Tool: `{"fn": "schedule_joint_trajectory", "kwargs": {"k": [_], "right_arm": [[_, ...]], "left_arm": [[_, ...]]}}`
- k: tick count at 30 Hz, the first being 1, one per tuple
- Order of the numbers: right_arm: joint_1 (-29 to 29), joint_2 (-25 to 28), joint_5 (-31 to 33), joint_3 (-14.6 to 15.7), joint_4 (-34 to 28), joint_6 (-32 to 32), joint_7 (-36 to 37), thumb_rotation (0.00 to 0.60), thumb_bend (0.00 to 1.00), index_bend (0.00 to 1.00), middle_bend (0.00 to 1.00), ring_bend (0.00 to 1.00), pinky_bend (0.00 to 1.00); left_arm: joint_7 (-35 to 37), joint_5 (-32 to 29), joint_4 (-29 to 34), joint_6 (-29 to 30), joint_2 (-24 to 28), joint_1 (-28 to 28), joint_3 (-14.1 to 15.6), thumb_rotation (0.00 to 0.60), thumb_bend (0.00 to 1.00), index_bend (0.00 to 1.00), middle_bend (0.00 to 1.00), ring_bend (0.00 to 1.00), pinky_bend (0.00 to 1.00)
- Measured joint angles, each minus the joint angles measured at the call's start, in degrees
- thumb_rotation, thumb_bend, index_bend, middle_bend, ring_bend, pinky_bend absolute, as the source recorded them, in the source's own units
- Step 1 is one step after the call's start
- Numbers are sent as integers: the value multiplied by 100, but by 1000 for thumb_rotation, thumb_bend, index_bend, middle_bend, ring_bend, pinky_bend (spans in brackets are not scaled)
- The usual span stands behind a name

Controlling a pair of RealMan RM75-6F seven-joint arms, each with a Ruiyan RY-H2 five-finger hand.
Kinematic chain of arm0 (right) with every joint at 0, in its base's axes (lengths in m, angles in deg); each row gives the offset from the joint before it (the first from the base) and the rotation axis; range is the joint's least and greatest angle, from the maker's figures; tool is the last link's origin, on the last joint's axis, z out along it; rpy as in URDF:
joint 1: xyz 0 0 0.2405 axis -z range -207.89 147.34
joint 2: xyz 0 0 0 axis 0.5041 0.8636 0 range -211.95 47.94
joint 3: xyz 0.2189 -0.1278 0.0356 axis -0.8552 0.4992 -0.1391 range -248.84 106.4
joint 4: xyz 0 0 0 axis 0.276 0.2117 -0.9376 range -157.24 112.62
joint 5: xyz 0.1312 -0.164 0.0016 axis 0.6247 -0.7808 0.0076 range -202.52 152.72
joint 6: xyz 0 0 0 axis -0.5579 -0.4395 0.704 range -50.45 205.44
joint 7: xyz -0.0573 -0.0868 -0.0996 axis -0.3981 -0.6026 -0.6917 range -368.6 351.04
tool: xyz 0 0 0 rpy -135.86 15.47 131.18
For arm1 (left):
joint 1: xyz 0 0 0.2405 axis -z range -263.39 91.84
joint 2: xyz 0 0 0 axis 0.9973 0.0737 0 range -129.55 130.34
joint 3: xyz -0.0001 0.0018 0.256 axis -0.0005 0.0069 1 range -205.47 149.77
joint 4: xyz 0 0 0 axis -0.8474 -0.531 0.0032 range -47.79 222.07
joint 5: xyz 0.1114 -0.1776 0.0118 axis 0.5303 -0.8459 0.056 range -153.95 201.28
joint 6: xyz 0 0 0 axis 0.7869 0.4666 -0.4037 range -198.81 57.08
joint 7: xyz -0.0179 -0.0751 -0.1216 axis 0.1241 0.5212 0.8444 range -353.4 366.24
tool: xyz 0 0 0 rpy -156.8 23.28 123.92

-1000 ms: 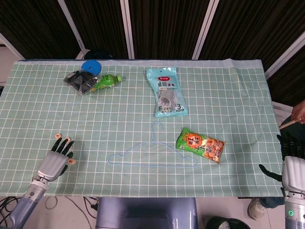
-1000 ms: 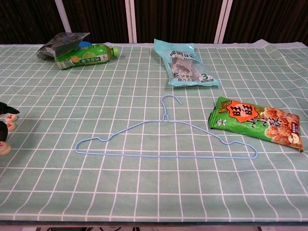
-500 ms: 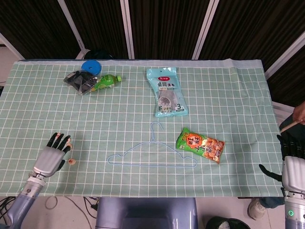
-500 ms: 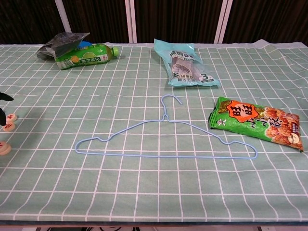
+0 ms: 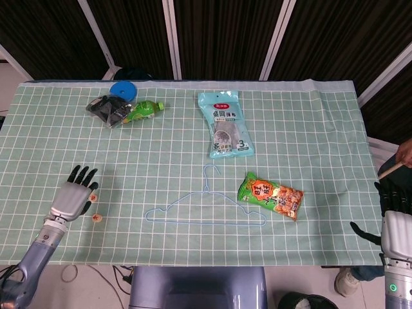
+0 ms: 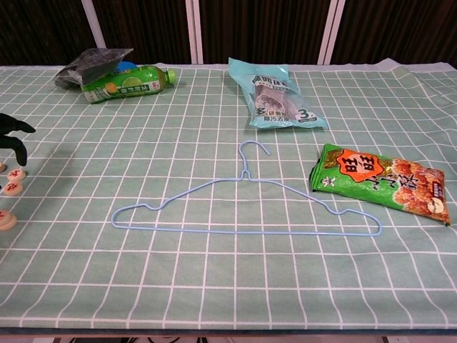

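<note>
since the earlier frames the left hand (image 5: 73, 196) has lifted off the small round wooden discs (image 5: 95, 207) and drawn back, fingers spread, holding nothing. those discs (game pieces, probably; the markings are too small to read) lie on the checked cloth (image 5: 161, 154) of the bench just beside its thumb. they look light, hard and flat, so likely best pinched by the rim. the right hand (image 5: 396, 222) hangs past the bench edge; whether it is clenched i cannot tell. a wire hanger (image 5: 205, 209) lies well apart.
</note>
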Motion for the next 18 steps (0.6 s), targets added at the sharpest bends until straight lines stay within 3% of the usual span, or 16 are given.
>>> {"fn": "schedule_joint_trajectory", "kwargs": {"k": [18], "right_arm": [[0,-5,28,-5,-21,11,-14,600,205,104,25,55,0]], "left_arm": [[166,-42,-476,-99,-320,94,42,600,322,430,84,0,28]]}}
